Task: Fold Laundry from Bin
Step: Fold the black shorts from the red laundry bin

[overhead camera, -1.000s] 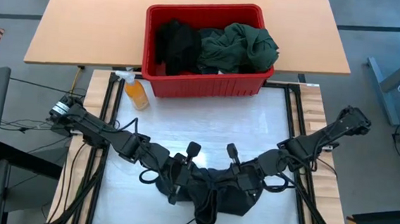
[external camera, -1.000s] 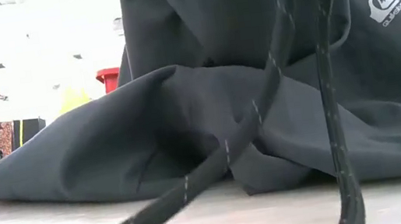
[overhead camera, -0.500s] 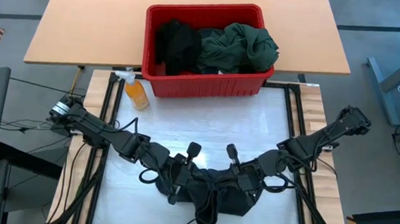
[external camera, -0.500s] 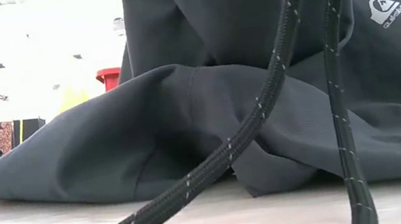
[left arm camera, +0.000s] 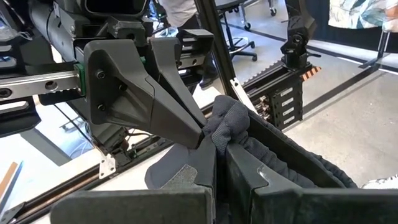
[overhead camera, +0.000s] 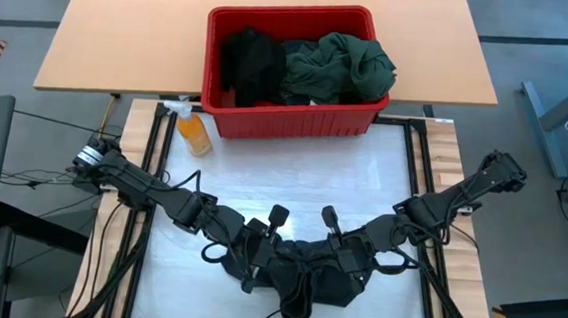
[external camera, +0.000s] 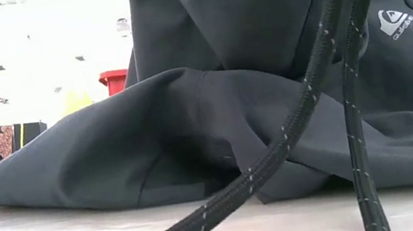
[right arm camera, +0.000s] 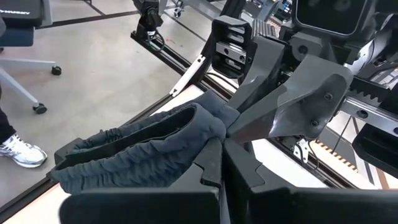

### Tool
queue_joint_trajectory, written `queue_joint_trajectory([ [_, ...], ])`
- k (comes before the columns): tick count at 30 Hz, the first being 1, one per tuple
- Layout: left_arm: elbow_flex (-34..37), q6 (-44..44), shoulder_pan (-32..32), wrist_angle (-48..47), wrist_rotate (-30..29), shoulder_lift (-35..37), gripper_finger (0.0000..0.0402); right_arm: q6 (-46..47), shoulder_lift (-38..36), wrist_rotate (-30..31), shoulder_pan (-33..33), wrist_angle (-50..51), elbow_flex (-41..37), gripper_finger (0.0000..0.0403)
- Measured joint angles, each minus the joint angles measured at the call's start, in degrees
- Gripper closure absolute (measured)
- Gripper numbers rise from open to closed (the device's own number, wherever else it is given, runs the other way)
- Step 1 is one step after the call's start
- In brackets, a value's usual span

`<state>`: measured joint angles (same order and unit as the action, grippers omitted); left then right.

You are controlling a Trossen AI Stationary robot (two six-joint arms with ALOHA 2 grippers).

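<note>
Low view is largely blocked by a dark grey soft garment (external camera: pixel 193 133) and braided cables. Left end effector (left arm camera: pixel 214 140) and right end effector (right arm camera: pixel 221 142) are each clamped on its gathered waistband at the tabletop's near edge. Red ribbed plastic bin (overhead camera: pixel 297 120) holds dark green and black laundry (overhead camera: pixel 311 66).
</note>
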<state>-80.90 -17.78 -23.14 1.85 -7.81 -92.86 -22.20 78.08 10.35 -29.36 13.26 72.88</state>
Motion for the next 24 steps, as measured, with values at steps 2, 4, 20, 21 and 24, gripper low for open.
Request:
queue_joint_trajectory([
  [2, 0.0, -0.1, 0.0, 0.1, 0.0, 0.0, 0.0401, 0.5, 0.0, 0.0, 0.0, 0.0, 0.0, 0.0378],
  [4, 0.0, -0.1, 0.0, 0.4, 0.0, 0.0, 0.0401, 0.7, 0.0, 0.0, 0.0, 0.0, 0.0, 0.0378],
  [20, 0.0, -0.1, 0.0, 0.5, 0.0, 0.0, 0.0401, 1.8, 0.0, 0.0, 0.0, -0.1, 0.0, 0.035],
  [21, 0.0, -0.1, 0.0, 0.5, 0.0, 0.0, 0.0401, 1.9, 0.0, 0.0, 0.0, -0.1, 0.0, 0.035],
  [24, 0.0, -0.1, 0.0, 0.5, 0.0, 0.0, 0.0401, 3.5, 0.0, 0.2, 0.2, -0.1, 0.0, 0.035],
])
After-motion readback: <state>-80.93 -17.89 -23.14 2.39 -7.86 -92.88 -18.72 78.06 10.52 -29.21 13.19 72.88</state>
